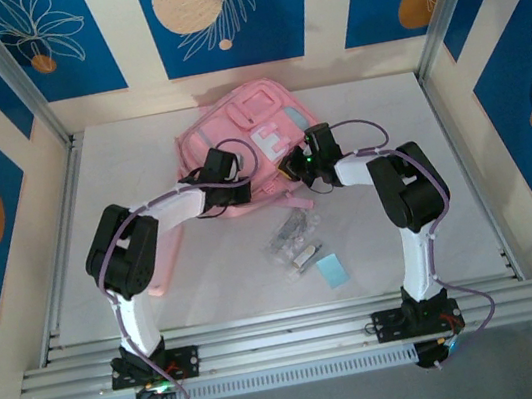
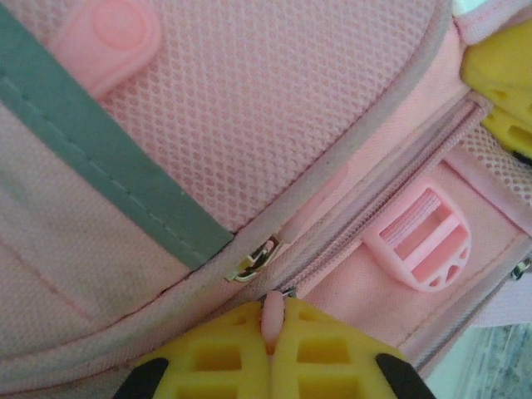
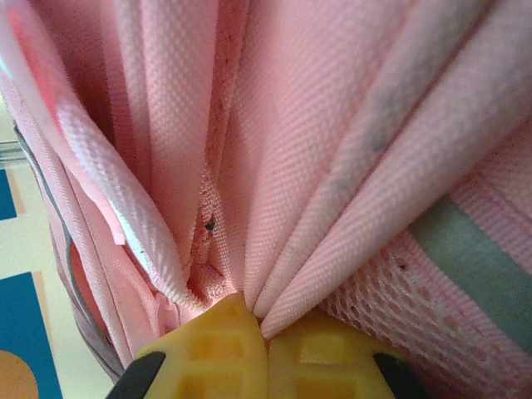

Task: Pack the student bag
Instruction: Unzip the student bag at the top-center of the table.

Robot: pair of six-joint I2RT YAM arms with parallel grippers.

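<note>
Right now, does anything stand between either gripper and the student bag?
Nothing visible does. The left gripper pinches the zipper pull of the student bag; the right gripper clamps its bunched fabric.

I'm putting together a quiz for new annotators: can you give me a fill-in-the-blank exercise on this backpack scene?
1. The left gripper is shut on the pink ____ of the student bag's zipper.
2. The right gripper pinches bunched folds of the bag's ____ fabric.
3. Both grippers' fingers are ____ in colour.
4. The small square card on the table is pale ____.
Missing words: pull tab; pink; yellow; blue.
</note>
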